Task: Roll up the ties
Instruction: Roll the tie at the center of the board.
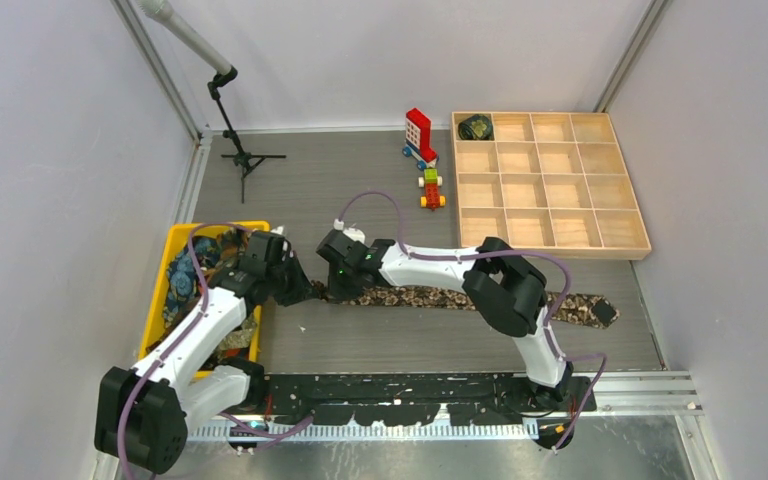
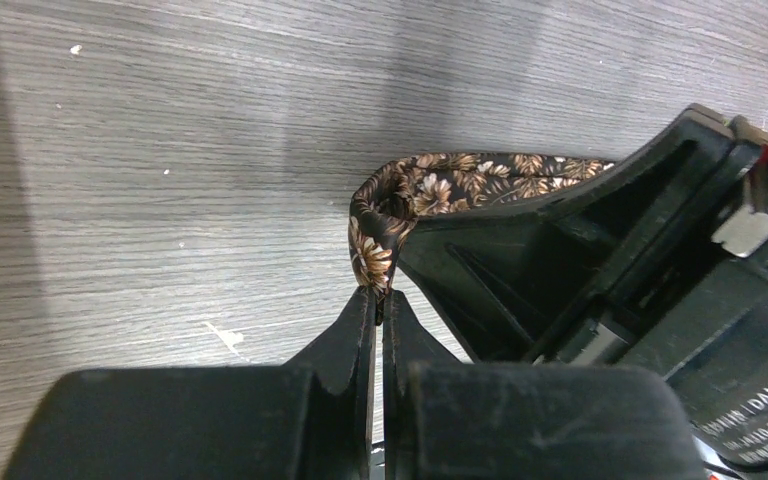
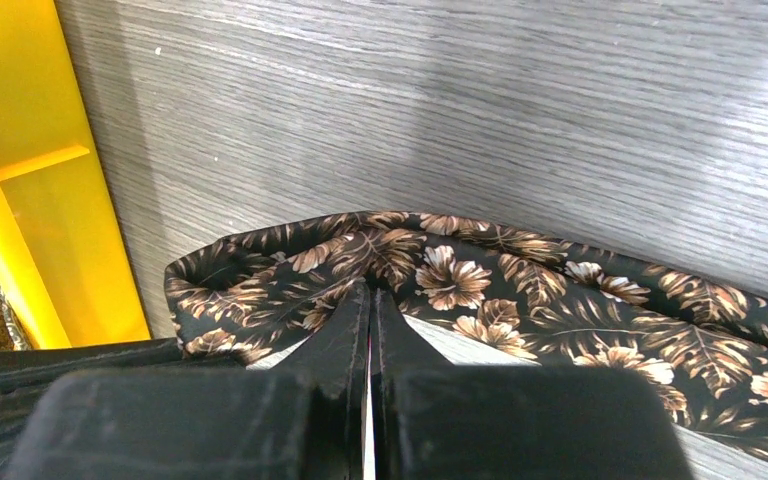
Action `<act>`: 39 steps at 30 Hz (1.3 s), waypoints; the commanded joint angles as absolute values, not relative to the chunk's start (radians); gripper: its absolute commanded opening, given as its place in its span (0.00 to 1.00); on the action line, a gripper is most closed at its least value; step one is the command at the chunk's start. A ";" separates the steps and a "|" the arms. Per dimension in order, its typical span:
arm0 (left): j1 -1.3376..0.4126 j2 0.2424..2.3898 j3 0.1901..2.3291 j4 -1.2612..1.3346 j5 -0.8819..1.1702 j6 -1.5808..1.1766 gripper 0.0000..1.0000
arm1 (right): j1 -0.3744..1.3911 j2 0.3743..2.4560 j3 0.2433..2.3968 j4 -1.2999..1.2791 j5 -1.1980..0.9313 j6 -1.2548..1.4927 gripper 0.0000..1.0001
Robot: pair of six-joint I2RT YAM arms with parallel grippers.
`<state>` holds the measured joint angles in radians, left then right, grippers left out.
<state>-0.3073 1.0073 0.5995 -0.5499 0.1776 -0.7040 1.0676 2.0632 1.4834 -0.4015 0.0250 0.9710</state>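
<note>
Brown leaf-patterned tie (image 1: 430,297) lies stretched left to right across the near middle of the table (image 1: 360,190). Its folded left end is pinched by the left gripper (image 2: 378,296) and the right gripper (image 3: 370,292), jaws closed tight.

The only print I can read is white lettering (image 2: 763,398) on the black body of my right pincer (image 3: 370,292), seen from my left wrist: "DAMIAO". The line beneath it is cut off and too blurred to make out.
</note>
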 commanded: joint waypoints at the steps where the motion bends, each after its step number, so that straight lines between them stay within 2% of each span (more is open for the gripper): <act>1: -0.304 0.983 0.650 -0.570 0.192 -0.709 0.00 | 1.067 2.072 1.520 -0.332 -0.004 0.952 0.00; 17: -0.304 0.980 0.692 -0.646 0.152 -0.684 0.00 | 1.046 2.077 1.489 -0.164 -0.097 0.920 0.00; 33: -0.304 0.982 0.704 -0.689 0.061 -0.648 0.00 | 1.041 1.976 1.386 -0.200 -0.148 0.916 0.01; 39: -0.304 0.981 0.703 -0.697 0.060 -0.645 0.00 | 1.040 1.996 1.451 -0.200 -0.150 0.918 0.01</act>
